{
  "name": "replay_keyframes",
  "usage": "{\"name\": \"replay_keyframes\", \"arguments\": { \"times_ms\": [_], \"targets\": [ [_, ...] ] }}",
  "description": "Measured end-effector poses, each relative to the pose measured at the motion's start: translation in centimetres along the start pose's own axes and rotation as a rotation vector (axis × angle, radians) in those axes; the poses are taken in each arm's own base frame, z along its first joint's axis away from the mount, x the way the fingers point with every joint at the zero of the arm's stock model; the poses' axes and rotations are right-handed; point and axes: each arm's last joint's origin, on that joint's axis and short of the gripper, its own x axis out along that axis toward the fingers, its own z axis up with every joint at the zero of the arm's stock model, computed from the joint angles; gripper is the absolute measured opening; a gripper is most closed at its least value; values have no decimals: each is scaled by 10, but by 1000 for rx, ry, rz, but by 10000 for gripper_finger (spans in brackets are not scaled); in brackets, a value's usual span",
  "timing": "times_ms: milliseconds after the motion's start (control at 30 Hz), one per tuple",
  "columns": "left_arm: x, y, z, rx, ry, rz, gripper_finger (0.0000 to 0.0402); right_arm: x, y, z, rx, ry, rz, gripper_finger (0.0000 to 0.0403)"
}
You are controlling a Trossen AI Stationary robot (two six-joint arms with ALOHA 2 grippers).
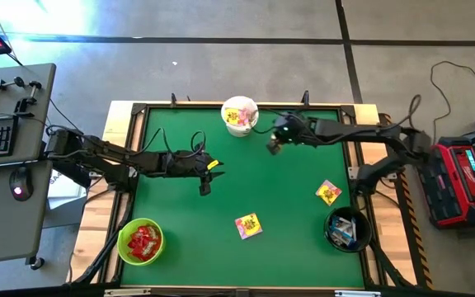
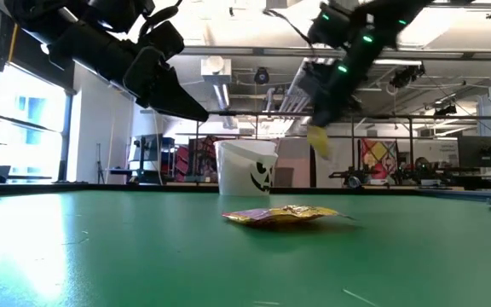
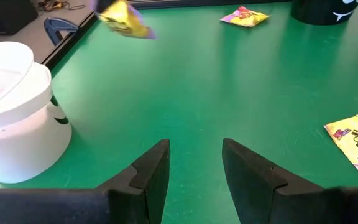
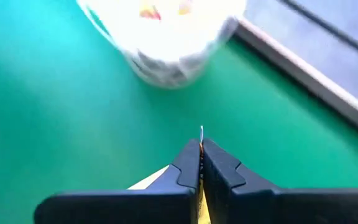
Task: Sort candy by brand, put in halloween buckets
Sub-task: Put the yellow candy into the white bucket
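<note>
On the green table top [image 1: 221,247], two flat yellow packets with pink print lay loose: one near the middle front [image 1: 249,225], where I could read part of "SOUR" in the left wrist view, and one further right [image 1: 329,192] near the black round pail [image 1: 346,229], which held narrow white-and-blue bars. I could not read any other label. At the back edge stood the white plastic pail [image 1: 239,116] with yellow packets inside, and the lime green pail [image 1: 141,241] at the front left held red packets. My right gripper [image 1: 274,147] hung above the table just beside the white pail, its fingers pinched tight on another yellow packet [image 2: 318,141]. My left gripper [image 1: 205,187] hovered over bare felt left of centre, fingers apart and holding nothing.
</note>
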Motion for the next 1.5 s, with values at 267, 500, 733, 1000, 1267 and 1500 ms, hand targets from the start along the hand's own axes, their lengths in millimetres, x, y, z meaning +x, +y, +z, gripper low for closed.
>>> {"name": "replay_keyframes", "arguments": {
  "times_ms": [267, 500, 733, 1000, 1267, 1500],
  "targets": [
    [0, 0, 0, 1, 1, 0, 140, 14, 38, 81, -153, -160, -108, 0],
    [0, 0, 0, 5, 4, 0, 140, 47, 40, 137, -189, -211, -152, 0],
    [0, 0, -1, 14, 11, 0, 140, 103, 30, 138, -211, -82, -163, 0],
    [0, 0, -1, 15, 11, 0, 140, 120, 25, 133, -213, -50, -154, 14],
    [0, 0, -3, 3, 30, 0, 140, 109, 37, 141, -247, -58, -116, 132],
    [0, 0, -5, 7, 51, -1, 140, 85, 51, 156, -308, -56, -84, 125]
  ]
}}
